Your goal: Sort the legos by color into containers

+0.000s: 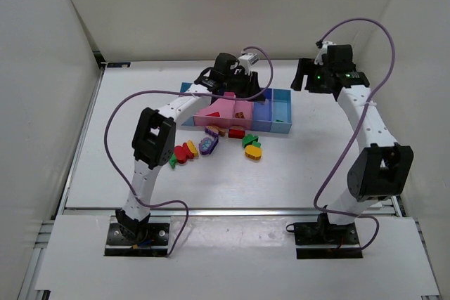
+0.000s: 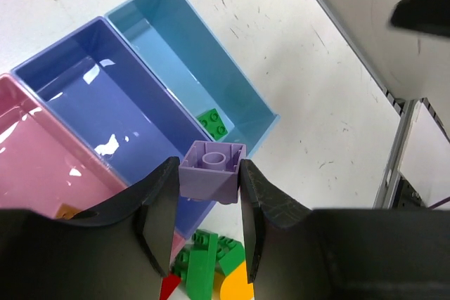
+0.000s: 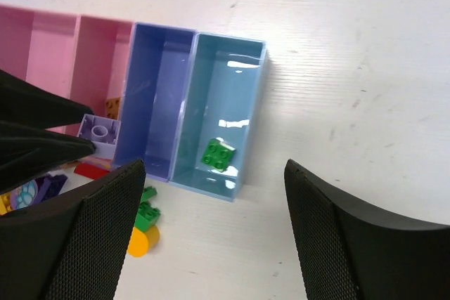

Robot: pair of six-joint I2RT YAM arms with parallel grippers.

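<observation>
Left end effector (image 2: 209, 177) clamped a purple lego (image 2: 213, 163) above the bins (image 2: 60, 46) near the bench's (image 1: 316, 159) far edge. The wrist views showed a green lego (image 3: 219, 154) in the light-blue bin (image 3: 230, 37). Right end effector (image 3: 214, 170) gaped apart.
</observation>
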